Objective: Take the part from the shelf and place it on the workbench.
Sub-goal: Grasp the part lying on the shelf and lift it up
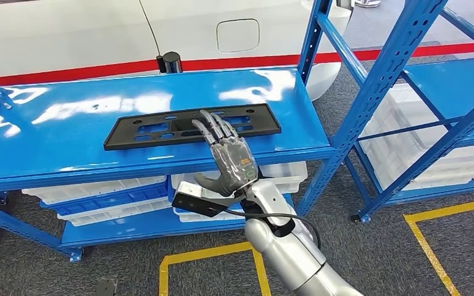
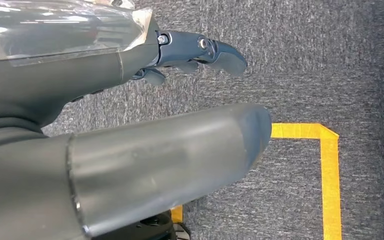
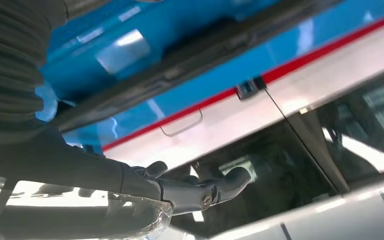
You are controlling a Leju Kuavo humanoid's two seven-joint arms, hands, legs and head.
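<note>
From the head view, the right hand (image 1: 228, 154) is reaching over the front edge of the blue shelf (image 1: 68, 117), fingers spread and holding nothing, fingertips lying over the far edge of the black mounting plate (image 1: 191, 125). I reckon the flat plate is going to be hard to get under; it could skid back across the glossy shelf or tip off the front.

In the left wrist view, the left hand (image 2: 130, 125) is hanging over grey carpet (image 2: 305, 60) and yellow floor tape (image 2: 330, 170), apparently holding nothing.

In the right wrist view, the plate is sitting on the palm side of the loosely open fingers.
</note>
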